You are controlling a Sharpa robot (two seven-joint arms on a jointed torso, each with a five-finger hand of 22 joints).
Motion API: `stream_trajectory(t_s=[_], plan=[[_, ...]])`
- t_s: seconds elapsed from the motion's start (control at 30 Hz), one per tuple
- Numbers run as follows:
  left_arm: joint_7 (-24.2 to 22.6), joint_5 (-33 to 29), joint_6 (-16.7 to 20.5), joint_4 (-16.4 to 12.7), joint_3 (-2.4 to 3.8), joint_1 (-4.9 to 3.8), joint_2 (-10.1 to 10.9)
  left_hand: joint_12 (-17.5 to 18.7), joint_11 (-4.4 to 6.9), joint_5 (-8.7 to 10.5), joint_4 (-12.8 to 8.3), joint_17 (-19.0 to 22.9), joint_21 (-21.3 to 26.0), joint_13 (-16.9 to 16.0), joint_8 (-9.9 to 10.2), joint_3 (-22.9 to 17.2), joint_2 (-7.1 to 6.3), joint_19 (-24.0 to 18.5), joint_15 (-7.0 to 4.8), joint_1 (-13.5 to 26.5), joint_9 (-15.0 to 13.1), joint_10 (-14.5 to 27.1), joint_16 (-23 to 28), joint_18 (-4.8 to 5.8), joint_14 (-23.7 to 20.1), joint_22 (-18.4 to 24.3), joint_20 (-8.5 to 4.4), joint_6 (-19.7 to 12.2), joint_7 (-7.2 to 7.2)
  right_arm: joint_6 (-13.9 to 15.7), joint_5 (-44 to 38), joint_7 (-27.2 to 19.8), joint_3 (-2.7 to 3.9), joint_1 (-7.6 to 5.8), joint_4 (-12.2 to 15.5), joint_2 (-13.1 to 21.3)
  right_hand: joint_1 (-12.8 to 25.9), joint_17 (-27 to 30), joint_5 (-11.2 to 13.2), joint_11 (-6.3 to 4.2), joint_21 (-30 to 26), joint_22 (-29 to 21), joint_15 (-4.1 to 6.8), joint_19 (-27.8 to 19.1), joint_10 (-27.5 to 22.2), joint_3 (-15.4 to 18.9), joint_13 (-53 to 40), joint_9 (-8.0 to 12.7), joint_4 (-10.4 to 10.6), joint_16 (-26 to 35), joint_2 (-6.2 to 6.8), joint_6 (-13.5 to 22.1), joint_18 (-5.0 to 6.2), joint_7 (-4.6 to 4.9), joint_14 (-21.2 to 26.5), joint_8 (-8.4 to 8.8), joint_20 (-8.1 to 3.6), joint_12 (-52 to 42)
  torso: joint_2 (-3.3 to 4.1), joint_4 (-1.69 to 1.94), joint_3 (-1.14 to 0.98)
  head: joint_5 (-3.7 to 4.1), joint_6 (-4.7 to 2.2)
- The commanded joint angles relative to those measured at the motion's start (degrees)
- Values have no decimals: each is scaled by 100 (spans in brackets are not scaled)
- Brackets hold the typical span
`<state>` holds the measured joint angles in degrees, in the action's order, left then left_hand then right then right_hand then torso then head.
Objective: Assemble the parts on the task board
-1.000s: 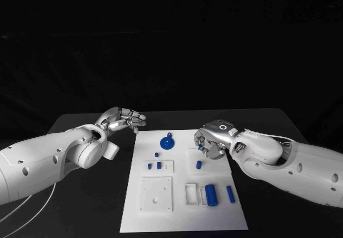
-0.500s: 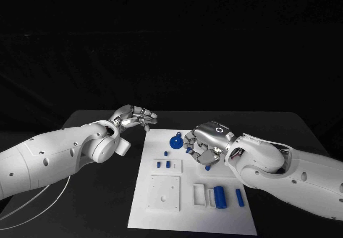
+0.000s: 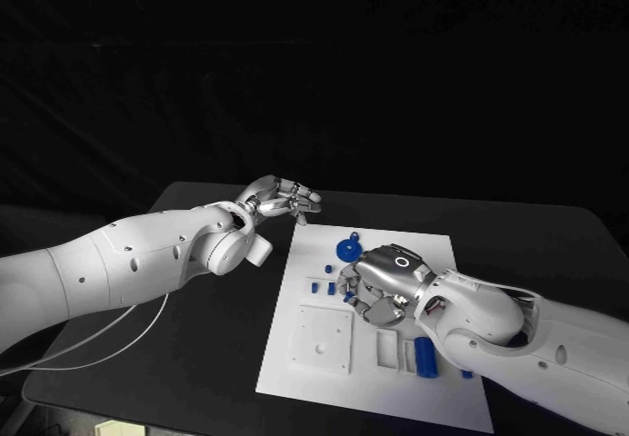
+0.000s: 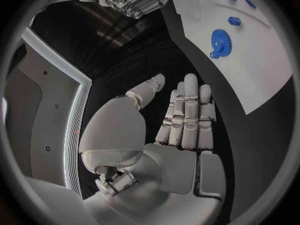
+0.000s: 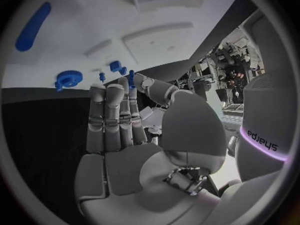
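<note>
board centre: blocked by right hand [image 3: 374,289] | 12 o'clock corner: left hand [image 3: 279,196] beside task board [image 3: 321,381] | 6 o'clock edge: open

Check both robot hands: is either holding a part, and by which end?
Left robot hand holds nothing. A small blue peg sits at the thumb tip of the right robot hand; whether it is gripped cannot be told.

right hand [image 3: 376,283] perhaps pinching a peg, hidden underneath
</note>
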<state>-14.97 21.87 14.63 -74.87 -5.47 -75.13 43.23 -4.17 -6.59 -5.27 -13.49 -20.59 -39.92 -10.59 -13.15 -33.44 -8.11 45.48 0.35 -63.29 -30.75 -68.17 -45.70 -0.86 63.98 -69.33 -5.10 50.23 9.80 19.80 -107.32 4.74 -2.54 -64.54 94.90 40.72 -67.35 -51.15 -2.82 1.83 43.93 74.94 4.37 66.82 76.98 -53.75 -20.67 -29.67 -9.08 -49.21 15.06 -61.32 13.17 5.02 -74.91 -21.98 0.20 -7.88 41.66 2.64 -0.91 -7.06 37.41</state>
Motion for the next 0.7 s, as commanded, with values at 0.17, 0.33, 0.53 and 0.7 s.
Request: stream_trajectory(t_s=[0.17,0.33,0.53,0.7], plan=[[-61,-59,47,4,5,-3,-42,13,4,-37,7,-10,37,10,-17,35,27,51,2,16,9,28,42,-119,58,-10,-17,-32,-3,-241,-268,-57,-84,34,57,-54,-50,17,-13,-3,51,138,12,9,0,41,-18,-19,-6,-14,-34,-22,183,10,2,-4,-47,6,1,-11,-6,-134,101],[-60,-59,35,12,5,-3,-67,13,4,-37,7,-14,39,11,-18,34,27,52,2,15,9,28,46,-119,58,-10,-16,-32,-3,-310,-349,-40,-144,69,47,-102,-50,21,-14,-3,61,138,12,8,-1,50,-24,-24,-12,-17,-41,-21,183,10,2,-2,-49,8,0,-15,-4,-198,157],[-57,-60,26,14,5,-3,-77,13,3,-37,8,-19,41,12,-19,34,28,52,2,15,9,29,50,-119,58,-11,-16,-33,-3,-392,-405,-32,-215,106,18,-142,-50,27,-15,-3,72,137,12,4,-2,60,-31,-30,-19,-20,-48,-19,183,11,1,0,-51,9,1,-5,-4,-271,236],[-56,-61,21,19,5,-3,-81,13,3,-36,8,-22,43,13,-20,35,29,53,2,15,10,30,53,-119,58,-12,-16,-34,-3,-430,-434,-23,-243,127,15,-152,-49,30,-16,-3,79,137,12,2,-2,66,-36,-34,-24,-22,-53,-19,183,11,1,1,-52,10,0,-9,2,-313,289]])
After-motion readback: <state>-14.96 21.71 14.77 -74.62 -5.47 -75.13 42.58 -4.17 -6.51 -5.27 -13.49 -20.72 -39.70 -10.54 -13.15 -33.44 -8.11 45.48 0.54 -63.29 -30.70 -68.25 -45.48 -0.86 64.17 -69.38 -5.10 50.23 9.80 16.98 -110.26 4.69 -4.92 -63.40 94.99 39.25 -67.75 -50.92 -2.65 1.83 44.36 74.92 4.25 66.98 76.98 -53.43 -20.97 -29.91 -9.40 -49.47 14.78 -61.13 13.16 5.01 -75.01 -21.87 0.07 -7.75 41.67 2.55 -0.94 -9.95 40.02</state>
